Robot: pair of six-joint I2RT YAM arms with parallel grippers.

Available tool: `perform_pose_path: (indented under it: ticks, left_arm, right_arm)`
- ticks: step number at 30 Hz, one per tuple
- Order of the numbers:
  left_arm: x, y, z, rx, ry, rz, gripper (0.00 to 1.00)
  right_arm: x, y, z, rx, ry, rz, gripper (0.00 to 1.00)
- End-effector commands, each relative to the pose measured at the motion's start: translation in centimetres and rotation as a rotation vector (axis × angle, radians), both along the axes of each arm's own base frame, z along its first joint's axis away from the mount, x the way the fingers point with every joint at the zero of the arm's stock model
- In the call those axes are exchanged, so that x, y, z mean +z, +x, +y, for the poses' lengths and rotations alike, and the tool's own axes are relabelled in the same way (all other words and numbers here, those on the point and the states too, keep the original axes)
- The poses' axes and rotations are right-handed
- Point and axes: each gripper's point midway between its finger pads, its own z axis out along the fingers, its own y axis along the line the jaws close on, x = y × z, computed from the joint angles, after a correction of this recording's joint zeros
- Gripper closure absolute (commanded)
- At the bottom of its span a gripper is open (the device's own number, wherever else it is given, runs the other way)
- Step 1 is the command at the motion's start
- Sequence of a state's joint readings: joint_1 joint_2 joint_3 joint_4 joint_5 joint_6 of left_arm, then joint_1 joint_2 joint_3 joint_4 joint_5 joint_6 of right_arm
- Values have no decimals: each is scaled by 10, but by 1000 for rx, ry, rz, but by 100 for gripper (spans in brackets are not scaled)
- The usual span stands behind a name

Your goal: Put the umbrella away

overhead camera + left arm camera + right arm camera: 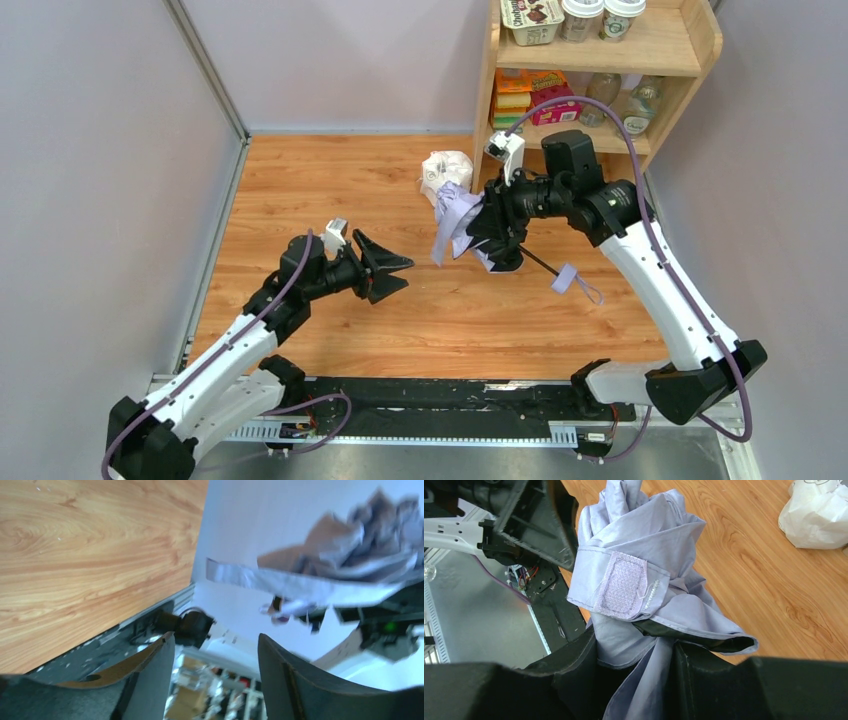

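Half done at best: my right end effector (636, 655) is clamped on the bunched canopy of the umbrella (465, 220), holding it off the surface (330, 180) near the shelf (700, 50). Meanwhile my left end effector (402, 272) gapes wide, empty, well apart from it. The velcro strap (621, 582) is unfastened and the shaft (540, 262) extended, so I reckon wrapping, collapsing and stowing remain.

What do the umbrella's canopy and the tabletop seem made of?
The umbrella canopy looks like thin matte lavender fabric: it creases and drapes softly. The table looks like smooth wood or wood-print laminate, by its grain pattern; which one is unclear.
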State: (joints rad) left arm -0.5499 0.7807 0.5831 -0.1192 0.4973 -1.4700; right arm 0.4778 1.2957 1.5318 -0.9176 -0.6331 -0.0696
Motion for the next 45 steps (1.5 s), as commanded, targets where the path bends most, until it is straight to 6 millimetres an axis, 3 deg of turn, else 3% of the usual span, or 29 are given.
perform_pose_path:
  ticks: [1,8,9,13,21,25,34,43,45]
  left_arm:
    - [38,37,1,197,-335,260,31]
    - [33,61,19,385,-360,397,30]
    - [20,60,18,394,-319,460,30]
    - [12,53,5,323,-279,611,29]
    - [9,41,-9,213,-267,713,28]
    - [-7,32,-10,195,-239,786,28]
    - [-18,27,-15,156,-237,852,28]
    - [-23,26,-18,129,-214,856,46]
    - [-24,25,-20,121,-207,853,54]
  right_arm:
    - [32,2,1,-8,23,-122,100]
    - [24,-2,6,18,-16,-134,100]
    - [25,-4,7,26,-14,-140,100]
    - [26,-10,15,79,18,-154,100]
    - [22,-17,28,133,-7,-254,100]
    - [27,-22,34,154,1,-306,100]
    - [29,-28,50,185,13,-405,100]
    - [20,-29,60,215,-10,-409,100]
    - [19,-29,62,217,-16,-409,100]
